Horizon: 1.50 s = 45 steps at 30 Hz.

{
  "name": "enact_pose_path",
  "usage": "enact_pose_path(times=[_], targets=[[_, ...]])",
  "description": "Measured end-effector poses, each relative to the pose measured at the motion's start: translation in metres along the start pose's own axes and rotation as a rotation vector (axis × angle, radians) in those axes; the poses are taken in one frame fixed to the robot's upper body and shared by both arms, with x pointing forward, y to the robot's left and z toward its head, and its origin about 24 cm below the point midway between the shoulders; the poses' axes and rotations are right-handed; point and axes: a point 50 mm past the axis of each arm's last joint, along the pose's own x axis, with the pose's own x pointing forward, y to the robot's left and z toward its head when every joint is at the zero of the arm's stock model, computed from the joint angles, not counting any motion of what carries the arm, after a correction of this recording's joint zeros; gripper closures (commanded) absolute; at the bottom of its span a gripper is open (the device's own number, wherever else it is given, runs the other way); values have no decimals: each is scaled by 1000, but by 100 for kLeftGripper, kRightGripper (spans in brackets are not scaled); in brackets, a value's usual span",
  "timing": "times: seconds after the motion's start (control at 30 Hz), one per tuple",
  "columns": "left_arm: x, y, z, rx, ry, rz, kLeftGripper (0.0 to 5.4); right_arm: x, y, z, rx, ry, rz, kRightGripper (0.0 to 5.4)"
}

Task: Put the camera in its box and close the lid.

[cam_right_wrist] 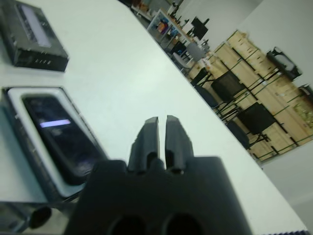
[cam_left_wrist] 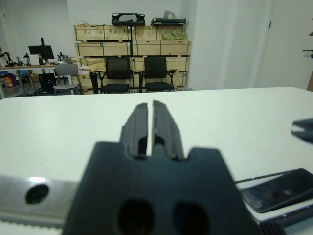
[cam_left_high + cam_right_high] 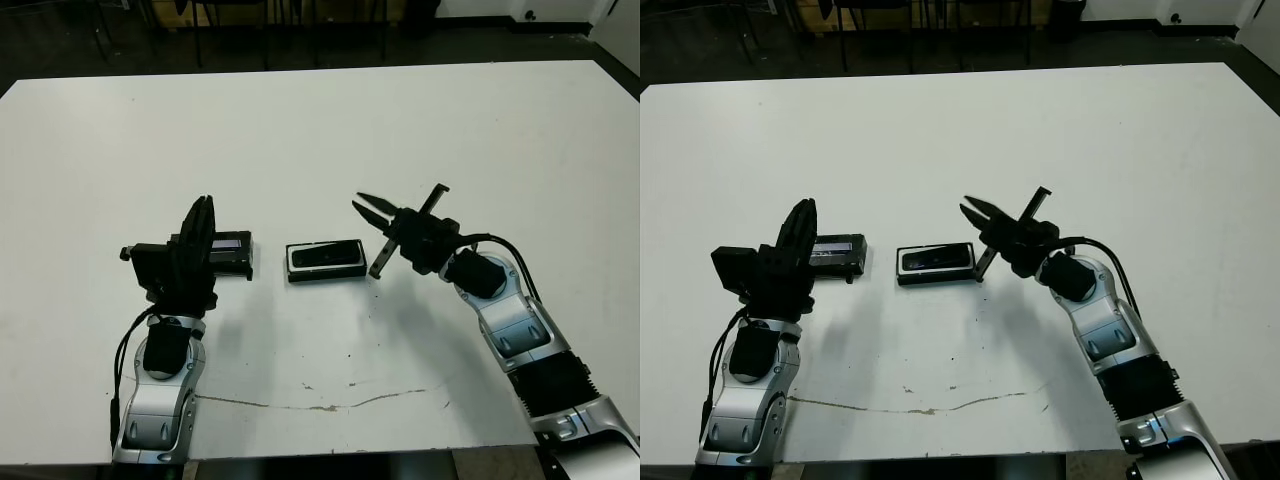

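Note:
The camera (image 3: 322,256), a slim black bar with a faint bluish screen, lies inside the white-lined box (image 3: 326,273) at the middle of the table. To the left of the box, the flat black lid (image 3: 231,243) with its glossy strip rests on the table, partly hidden behind my left gripper. My left gripper (image 3: 204,207) stands shut and empty, pointing up, just in front of the lid. Right of the box, my right gripper (image 3: 362,205) hovers shut and empty, its tips above the box's right end. In the right wrist view the camera (image 1: 51,134) sits in the box (image 1: 13,115), with the lid (image 1: 33,34) beyond.
The white table (image 3: 320,130) stretches wide behind and to both sides of the objects. A thin crack line (image 3: 330,405) runs along the table near its front edge. Chairs (image 2: 117,73) and shelves stand beyond the far edge.

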Motion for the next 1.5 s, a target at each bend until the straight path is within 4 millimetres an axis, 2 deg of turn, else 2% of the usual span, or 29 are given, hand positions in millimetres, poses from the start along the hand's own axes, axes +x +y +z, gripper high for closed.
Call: enact_pose_path(times=[0.27, 0.77, 1.23, 1.4, 1.5], targets=[[0, 0, 0, -1, 0, 0, 540, -6, 13, -9, 23, 46, 61, 538], [0, -1, 0, -7, 1, 1, 540, -9, 21, -15, 35, 69, 87, 538], [0, -1, 0, -8, 2, 2, 540, -10, 23, -15, -43, 92, 120, 538], [-1, 1, 0, 2, 1, 3, 540, -15, 12, -13, 1, 67, 55, 538], [-1, 5, 5, 22, -20, -5, 540, -24, -12, -5, 56, -6, -65, 538]])
